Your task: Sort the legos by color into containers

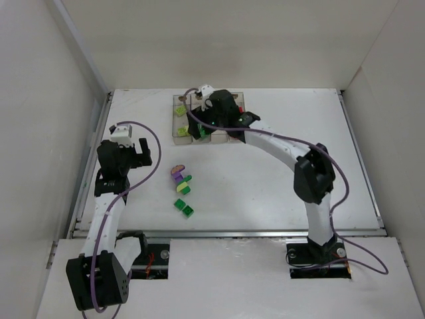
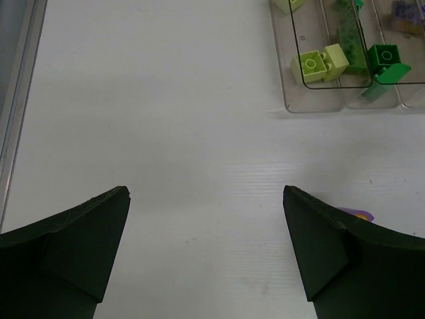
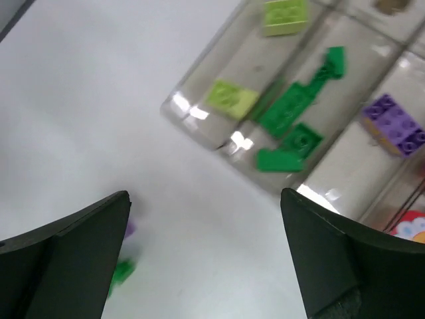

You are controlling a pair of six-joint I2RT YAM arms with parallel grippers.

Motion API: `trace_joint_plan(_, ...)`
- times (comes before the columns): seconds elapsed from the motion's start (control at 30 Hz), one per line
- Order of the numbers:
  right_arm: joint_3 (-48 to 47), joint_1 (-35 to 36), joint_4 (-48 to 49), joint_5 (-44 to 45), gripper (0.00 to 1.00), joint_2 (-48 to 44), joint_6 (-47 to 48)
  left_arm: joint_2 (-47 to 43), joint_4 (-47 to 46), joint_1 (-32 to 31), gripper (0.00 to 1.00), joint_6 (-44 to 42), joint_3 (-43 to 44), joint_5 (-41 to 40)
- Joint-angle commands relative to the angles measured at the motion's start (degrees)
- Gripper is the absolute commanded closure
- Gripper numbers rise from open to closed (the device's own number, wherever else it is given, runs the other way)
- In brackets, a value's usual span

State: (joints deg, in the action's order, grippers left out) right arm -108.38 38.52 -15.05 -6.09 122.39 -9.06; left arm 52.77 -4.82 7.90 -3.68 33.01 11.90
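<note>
White table — bears everything.
Containers: clear narrow boxes joined in a row, far middle of the table.
Right gripper: jaws spread wide, empty, above the boxes' near end.
Left gripper: spread wide, empty, over bare table.
Legos: yellow-green bricks in the end box, dark green pieces in the next, purple brick in the third. The loose cluster — purple, green, yellow-green — lies mid-table.

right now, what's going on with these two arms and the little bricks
Two robot arms are sorting toy bricks by colour into a row of clear boxes. The right pincer hangs open and empty by the boxes, which hold yellow-green bricks, dark green bricks and a purple brick in separate compartments. The left pincer is open over the table, holding nothing. A few loose bricks lie on the table, unsorted.
</note>
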Motion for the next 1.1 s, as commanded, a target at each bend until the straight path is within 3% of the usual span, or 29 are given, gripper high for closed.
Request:
trace_joint_plan(0.0,8.07,7.86,-1.55,-2.44,0.0,-9.87,11.6,-0.39,-2.29,0.27,0.0,-0.45,1.53,-1.43)
trace_joint_plan(0.17,23.88,16.57,-4.37,0.98,0.0,-15.6,12.66,-0.39,-2.83,-0.51,0.0,0.08,0.38,-5.56)
trace_joint_plan(0.37,27.52,30.18,-5.08,11.17,0.0,-15.6,10.3,-0.39,-4.67,-3.24,0.0,-1.59,-0.67,-10.31)
trace_joint_plan(0.63,32.79,32.58,0.02,15.49,0.03,-13.07,-4.38,-4.78,-4.67,-7.1,0.0,-0.54,-2.95,-16.74)
trace_joint_plan(0.8,26.91,33.2,-4.45,18.21,0.09,-5.77,-7.81,-8.03,-2.13,-7.11,0.0,0.69,-2.61,-16.74)
trace_joint_plan(0.93,27.95,33.89,-2.45,18.74,0.2,-5.92,-8.87,-10.05,0.86,-8.34,0.0,-0.09,-2.6,-18.05)
trace_joint_plan(1.03,30.24,34.43,-1.12,18.74,0.45,-7.25,-10.01,-11.38,1.66,-8.87,0.0,-1.32,-2.6,-18.84)
trace_joint_plan(1.07,30.94,35.04,-1.12,18.74,0.7,-7.25,-10.01,-11.99,2.26,-8.87,0.0,-1.33,-2.6,-19.37)
